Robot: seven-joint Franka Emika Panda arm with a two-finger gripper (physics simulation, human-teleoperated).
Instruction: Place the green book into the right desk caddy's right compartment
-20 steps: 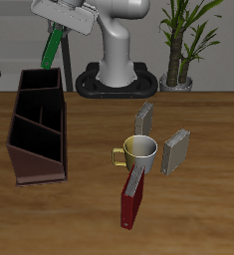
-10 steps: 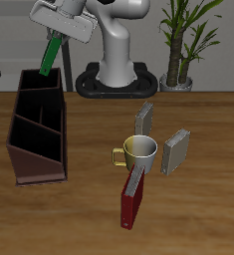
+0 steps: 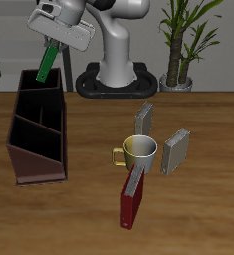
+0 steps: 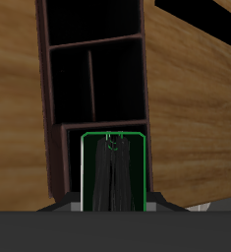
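Item: green book [image 3: 49,60]. It is being carried in the air by the gripper [image 3: 56,42], jaws clamped on its upper end, and it is hanging tilted, lower end nearer the right desk caddy [image 3: 39,125]. Against the two earlier exterior pictures, arm and book have been moving mainly downward, toward the caddy, with only a slight sideways shift. The book is now sitting above the rearmost section. Judgement: the carry is nearing its end; lining up and lowering are not yet done.

Item: wrist view. The green book [image 4: 112,172] is showing edge-on, a green outline round dark pages, with the right desk caddy [image 4: 92,74] open beneath it. The section directly under the book's end seems to be the target, though whether the book is clearing the walls cannot be told.

Item: caddy. Dark brown, tall walls, inner dividers, standing on the worktop [image 3: 89,214]; no section is seen holding anything.

Item: other goods, well apart from the caddy. A mug [image 3: 138,152] with a handle is standing mid-worktop; two grey books [image 3: 175,151] are standing upright near it, one just behind it; a dark red book [image 3: 131,202] is standing upright nearer the front edge, touching or just beside the mug.

Item: surroundings. Wood-grain worktop; robot base at the back; a potted plant [image 3: 186,40] beside the base.
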